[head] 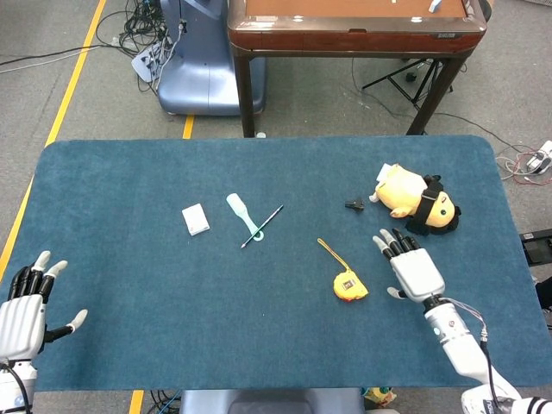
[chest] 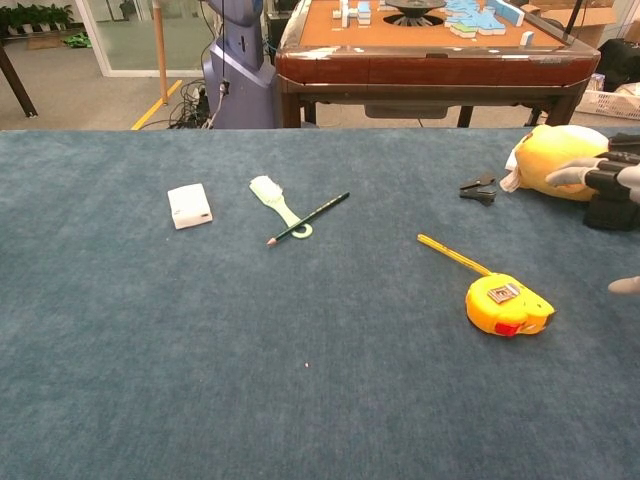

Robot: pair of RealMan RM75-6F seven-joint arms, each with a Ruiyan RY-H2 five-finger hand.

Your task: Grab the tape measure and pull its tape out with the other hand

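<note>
tape measure (head: 350, 285): yellow rounded case, yellow wrist strap attached, on blue table (head: 129, 259) | right hand (head: 412, 269): just right of it, fingers spread, empty | left hand (head: 24, 302): well left of it, spread, empty

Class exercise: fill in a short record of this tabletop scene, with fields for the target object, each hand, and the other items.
target: yellow tape measure, its wrist strap stretched out, lying on the blue table, untouched
right hand: open, just right of the tape measure, apart from it
left hand: open, at the table's near left edge
other items: white box, pale green brush, pencil, black clip, yellow plush toy
</note>
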